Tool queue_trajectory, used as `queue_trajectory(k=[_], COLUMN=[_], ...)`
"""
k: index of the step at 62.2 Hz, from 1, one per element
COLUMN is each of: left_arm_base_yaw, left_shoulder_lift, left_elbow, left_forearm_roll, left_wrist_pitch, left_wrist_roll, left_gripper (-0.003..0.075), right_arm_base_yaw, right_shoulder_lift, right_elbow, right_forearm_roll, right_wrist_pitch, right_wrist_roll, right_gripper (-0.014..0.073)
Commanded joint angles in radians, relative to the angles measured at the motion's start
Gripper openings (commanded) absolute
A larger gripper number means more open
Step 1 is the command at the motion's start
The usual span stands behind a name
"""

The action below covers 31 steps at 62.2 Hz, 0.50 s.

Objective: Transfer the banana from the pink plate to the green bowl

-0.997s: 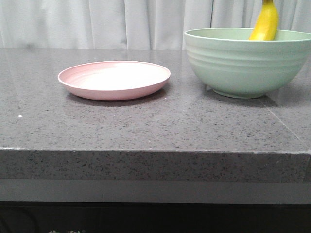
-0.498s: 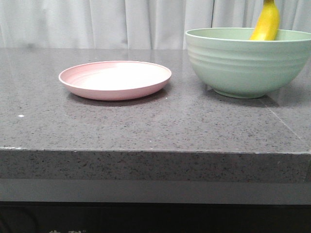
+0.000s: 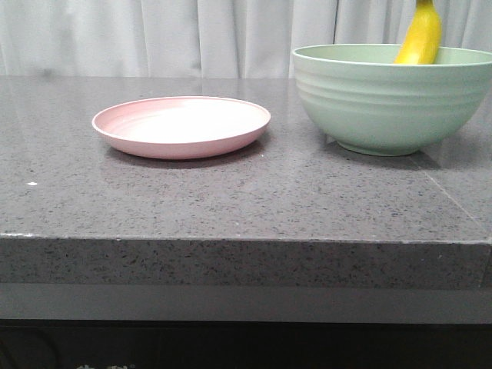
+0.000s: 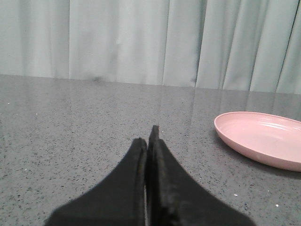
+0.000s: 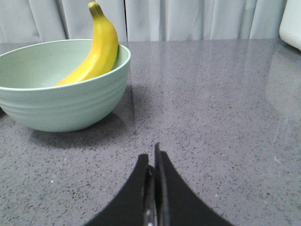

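Two grippers are low over the counter (image 3: 231, 207) with nothing in them; on the left, the left gripper (image 4: 149, 141) has its jaws pressed together, empty, with the pink plate (image 3: 181, 125) near it and bare of fruit. Over the last second almost nothing has changed in the front view (the plate and bowl waver by a hair, no more; likely camera jitter); the banana (image 3: 420, 34) has kept its lean in the green bowl (image 3: 392, 96) throughout, which I take to mean the transfer is not yet done; only the left arm is still. Further right, the right gripper (image 5: 153, 157) is likewise closed on nothing, well apart from the bowl. The banana is bright yellow and curved; its lower end lies down inside the bowl, its back rests on the rim, and its stem end sticks up above it.
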<state>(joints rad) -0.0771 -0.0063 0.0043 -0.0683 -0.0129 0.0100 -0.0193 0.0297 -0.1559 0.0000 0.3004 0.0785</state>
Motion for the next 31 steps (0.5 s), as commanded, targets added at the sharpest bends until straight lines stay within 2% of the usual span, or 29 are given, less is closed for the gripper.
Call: queue_trajectory(k=[1, 14, 17, 31], left_arm_base_yaw=[-0.009, -0.009, -0.009, -0.009], left_shoulder_lift=[-0.025, -0.025, -0.025, -0.025], left_elbow=[0.004, 0.004, 0.004, 0.004], left_forearm_roll=[-0.006, -0.006, -0.006, -0.006], left_wrist_pitch=[-0.085, -0.085, -0.085, -0.085], left_wrist_roll=[-0.010, -0.010, -0.010, -0.010], left_gripper=[-0.0018, -0.0018, -0.0018, -0.0018], right_arm_base_yaw=[-0.001, -0.001, -0.001, -0.001], right_shoulder_lift=[-0.022, -0.063, -0.063, -0.063], right_elbow=[0.038, 0.183, 0.178, 0.179], right_forearm_roll=[0.011, 0.029, 0.029, 0.035], right_wrist_pitch=[-0.183, -0.330, -0.293, -0.291], right_wrist_roll=[0.004, 0.004, 0.004, 0.004], right_gripper=[-0.0069, -0.0069, -0.0069, -0.0069])
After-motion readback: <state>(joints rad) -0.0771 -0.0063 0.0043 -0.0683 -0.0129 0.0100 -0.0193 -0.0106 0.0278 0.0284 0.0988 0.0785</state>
